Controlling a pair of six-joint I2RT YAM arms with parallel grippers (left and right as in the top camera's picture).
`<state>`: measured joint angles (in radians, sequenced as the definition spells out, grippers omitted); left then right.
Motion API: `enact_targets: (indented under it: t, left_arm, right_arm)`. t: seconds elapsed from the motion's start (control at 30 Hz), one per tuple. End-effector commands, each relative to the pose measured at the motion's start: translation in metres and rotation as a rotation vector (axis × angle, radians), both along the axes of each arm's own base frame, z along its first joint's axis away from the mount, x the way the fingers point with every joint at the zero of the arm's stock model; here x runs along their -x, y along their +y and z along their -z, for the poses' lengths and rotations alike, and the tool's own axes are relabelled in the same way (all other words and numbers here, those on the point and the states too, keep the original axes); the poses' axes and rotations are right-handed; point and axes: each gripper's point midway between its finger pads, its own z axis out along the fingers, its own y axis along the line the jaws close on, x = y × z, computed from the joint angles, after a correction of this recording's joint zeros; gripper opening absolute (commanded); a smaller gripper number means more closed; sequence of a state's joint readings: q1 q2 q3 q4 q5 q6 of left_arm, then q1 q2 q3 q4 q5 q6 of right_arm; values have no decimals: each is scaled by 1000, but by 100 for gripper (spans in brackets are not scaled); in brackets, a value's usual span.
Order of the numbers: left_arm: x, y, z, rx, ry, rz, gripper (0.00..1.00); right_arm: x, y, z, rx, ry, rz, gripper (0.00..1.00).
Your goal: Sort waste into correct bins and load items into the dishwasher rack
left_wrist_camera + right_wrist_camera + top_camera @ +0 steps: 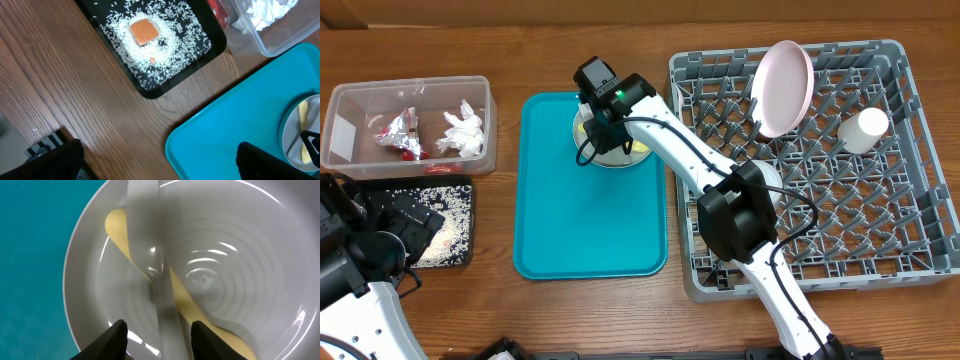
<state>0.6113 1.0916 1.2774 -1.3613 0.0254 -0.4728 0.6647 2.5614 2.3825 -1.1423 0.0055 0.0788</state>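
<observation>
Right gripper (159,326) is over the white plate (225,255) on the teal tray (590,220). Its fingers are partway apart and straddle the white utensil (150,255), with a gap visible on each side, so no grip is seen. The utensil is blurred and both ends are cut off by the frame, so its type is unclear. Its long axis runs nearly top to bottom in the right wrist view, passing between the fingers and crossing over the yellow spoon (187,302). The spoon lies on the plate diagonally, upper left to lower right. The upper end is rounded and the lower end is out of frame, so I can't tell handle from bowl. From overhead the gripper covers most of the plate, and only yellow bits show at its edges.

Left gripper (160,167) is wide open and empty above bare table, just beside the tray corner. Only the dark fingertips show at the bottom edge.

Black tray (145,92), upper end cut off, holds rice (170,55) with the orange cube (144,31) in the middle. The clear tub (410,85) holds tissue (463,132) and red packets (400,135), with its foil hard to make out.

In the rack (780,52), the pink plate (783,88) stands on edge, tilted, at the far side. The white cup (863,130) lies on its side to the right of it. A small bowl (772,180) is mostly hidden behind the right arm.
</observation>
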Motion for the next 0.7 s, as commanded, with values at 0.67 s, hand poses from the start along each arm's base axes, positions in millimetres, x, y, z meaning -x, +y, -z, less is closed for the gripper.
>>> enact_targets:
  t: [0.67]
  left_arm:
    - [2, 3, 2, 0, 7, -24, 100]
  right_arm:
    - [4, 0, 28, 17, 46, 14, 29]
